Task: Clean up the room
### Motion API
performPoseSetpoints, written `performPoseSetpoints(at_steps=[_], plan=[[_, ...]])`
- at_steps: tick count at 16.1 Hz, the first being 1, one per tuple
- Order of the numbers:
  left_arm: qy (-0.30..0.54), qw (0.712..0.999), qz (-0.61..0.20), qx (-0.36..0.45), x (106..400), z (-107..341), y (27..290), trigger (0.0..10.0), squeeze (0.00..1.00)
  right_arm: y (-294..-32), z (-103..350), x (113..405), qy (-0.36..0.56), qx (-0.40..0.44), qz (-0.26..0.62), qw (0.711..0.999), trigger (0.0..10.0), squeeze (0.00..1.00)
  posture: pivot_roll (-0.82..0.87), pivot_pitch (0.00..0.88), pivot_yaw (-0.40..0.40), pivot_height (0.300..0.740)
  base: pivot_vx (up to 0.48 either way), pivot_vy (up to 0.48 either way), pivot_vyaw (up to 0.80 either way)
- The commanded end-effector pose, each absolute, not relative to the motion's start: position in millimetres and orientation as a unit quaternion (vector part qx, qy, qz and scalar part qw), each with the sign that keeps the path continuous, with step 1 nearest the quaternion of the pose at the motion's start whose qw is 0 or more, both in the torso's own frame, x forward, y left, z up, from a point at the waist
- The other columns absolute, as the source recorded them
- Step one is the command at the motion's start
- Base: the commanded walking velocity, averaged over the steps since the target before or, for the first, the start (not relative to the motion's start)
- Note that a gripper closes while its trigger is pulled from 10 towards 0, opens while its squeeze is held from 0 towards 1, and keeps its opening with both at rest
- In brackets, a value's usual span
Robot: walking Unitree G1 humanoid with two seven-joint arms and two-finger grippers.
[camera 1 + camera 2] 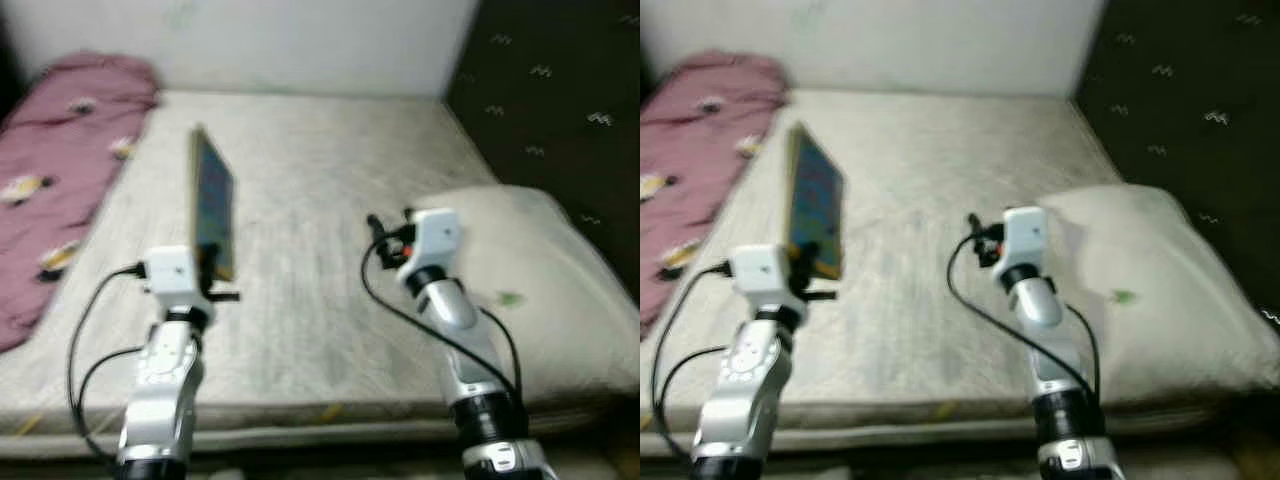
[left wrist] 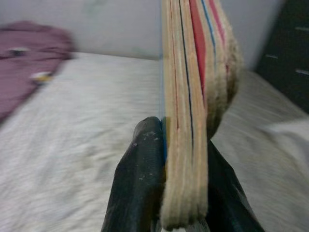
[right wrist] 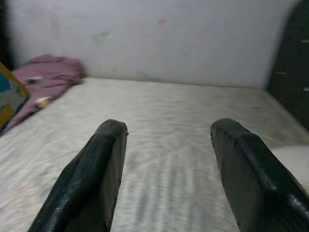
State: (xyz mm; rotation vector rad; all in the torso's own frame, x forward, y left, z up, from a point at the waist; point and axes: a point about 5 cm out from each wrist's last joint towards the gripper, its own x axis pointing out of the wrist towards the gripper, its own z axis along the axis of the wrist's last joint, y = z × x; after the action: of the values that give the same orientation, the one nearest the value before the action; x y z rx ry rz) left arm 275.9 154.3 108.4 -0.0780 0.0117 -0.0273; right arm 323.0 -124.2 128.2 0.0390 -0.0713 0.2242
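My left gripper [image 1: 212,262] is shut on a thin book [image 1: 212,200] with a colourful cover, held upright on its edge above the bed's near left part. In the left wrist view the book's [image 2: 190,96] page edges stand between my two black fingers [image 2: 140,183]. My right gripper [image 1: 378,232] is raised over the middle of the mattress [image 1: 320,180], and its fingers [image 3: 96,169] stand open with nothing between them.
A maroon patterned blanket [image 1: 60,160] lies bunched along the bed's left side. A pale pillow [image 1: 530,270] rests at the right, near my right arm. A white wall runs behind the bed, and a dark panel [image 1: 550,80] rises at the right.
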Motion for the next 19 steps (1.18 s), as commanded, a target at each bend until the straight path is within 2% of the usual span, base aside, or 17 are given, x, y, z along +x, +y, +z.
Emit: performPoseSetpoints(at_steps=[1,8,19], plan=[[-0.018,0.999,-0.022,-0.034,277.8,117.9,152.8,10.0,0.0,-126.2,129.8,323.8,-0.037,0.018,0.106,0.994,10.0,0.0,-0.04,0.0,-0.033,0.74,0.0,0.0,-0.42],[-0.018,0.999,-0.031,-0.04,276.8,117.4,150.9,10.0,0.0,-125.7,129.3,324.0,-0.038,0.014,0.108,0.993,10.0,0.0,-0.04,0.0,-0.031,0.74,0.0,0.0,0.0],[-0.019,0.998,-0.031,-0.049,278.0,117.7,149.7,10.0,0.0,-126.7,129.5,325.4,-0.037,0.008,0.104,0.994,10.0,0.0,-0.05,0.0,-0.036,0.74,0.0,-0.308,0.0]])
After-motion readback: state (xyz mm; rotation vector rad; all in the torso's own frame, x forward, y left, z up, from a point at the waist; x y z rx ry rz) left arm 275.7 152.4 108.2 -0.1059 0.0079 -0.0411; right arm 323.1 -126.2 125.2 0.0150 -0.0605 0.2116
